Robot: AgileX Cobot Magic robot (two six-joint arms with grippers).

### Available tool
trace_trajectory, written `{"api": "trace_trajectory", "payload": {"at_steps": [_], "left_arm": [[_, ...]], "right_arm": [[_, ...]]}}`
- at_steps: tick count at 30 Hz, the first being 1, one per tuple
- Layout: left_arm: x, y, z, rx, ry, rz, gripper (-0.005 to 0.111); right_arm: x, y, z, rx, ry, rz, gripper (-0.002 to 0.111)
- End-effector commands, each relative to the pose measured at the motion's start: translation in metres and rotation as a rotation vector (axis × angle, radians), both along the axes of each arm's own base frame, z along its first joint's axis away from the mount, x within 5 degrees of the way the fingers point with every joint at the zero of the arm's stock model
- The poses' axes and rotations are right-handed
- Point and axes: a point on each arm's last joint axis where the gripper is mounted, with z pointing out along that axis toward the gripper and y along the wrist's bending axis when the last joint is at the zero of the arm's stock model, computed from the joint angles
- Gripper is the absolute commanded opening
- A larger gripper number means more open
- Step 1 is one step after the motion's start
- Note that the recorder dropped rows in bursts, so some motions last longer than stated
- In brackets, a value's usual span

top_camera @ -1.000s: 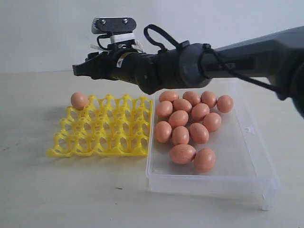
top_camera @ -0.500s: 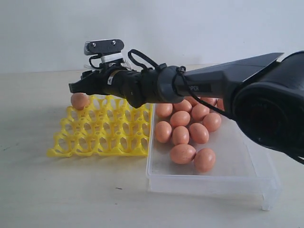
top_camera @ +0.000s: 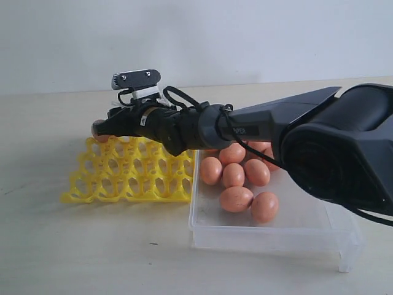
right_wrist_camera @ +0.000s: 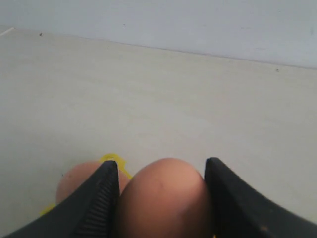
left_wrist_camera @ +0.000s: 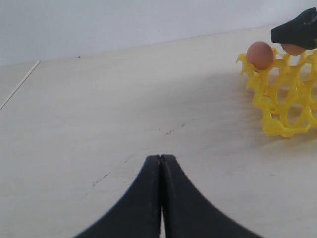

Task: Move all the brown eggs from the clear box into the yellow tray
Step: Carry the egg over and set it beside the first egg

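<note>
Our right pincer (right_wrist_camera: pixel 161 163) pinches a brown egg (right_wrist_camera: pixel 161 201) above a corner of the yellow tray (top_camera: pixel 129 178); the seated egg (right_wrist_camera: pixel 74 184) sits just beside one jaw, so we judge its seat lies straight beneath; left pincer (left_wrist_camera: pixel 161 159) pressed together, well apart

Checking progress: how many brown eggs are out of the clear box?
2. One egg sits in the yellow tray's corner cup; the other egg is in the right claw beside it. The arm may hide more.
</note>
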Motion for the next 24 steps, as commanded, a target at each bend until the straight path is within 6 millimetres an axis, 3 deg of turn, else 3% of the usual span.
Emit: {"api": "trace_trajectory", "payload": {"at_steps": [1, 5, 8, 15, 17, 24], "left_arm": [[0.0003, -0.0005, 0.0021, -0.006, -0.013, -0.006, 0.0], [0.0003, -0.0005, 0.0021, -0.006, -0.013, -0.006, 0.0], [0.0003, -0.0005, 0.0021, -0.006, -0.013, -0.006, 0.0], [0.0003, -0.0005, 0.0021, -0.006, -0.013, -0.006, 0.0], [0.0003, -0.0005, 0.0021, -0.006, -0.013, -0.006, 0.0], [0.0003, -0.0005, 0.0021, -0.006, -0.013, -0.006, 0.0]], "right_arm": [[0.0048, 0.0052, 0.0058, 0.015, -0.031, 0.006, 0.0], [0.0066, 0.0068, 0.0107, 0.02, -0.04, 0.008, 0.0], [0.0063, 0.0067, 0.0099, 0.014, -0.032, 0.008, 0.007], [0.0053, 0.0061, 0.007, -0.007, -0.006, 0.011, 0.046], [0.0051, 0.006, 0.0065, -0.01, -0.001, 0.011, 0.052], [0.0034, 0.0049, 0.0031, -0.043, 0.041, 0.015, 0.053]]}}
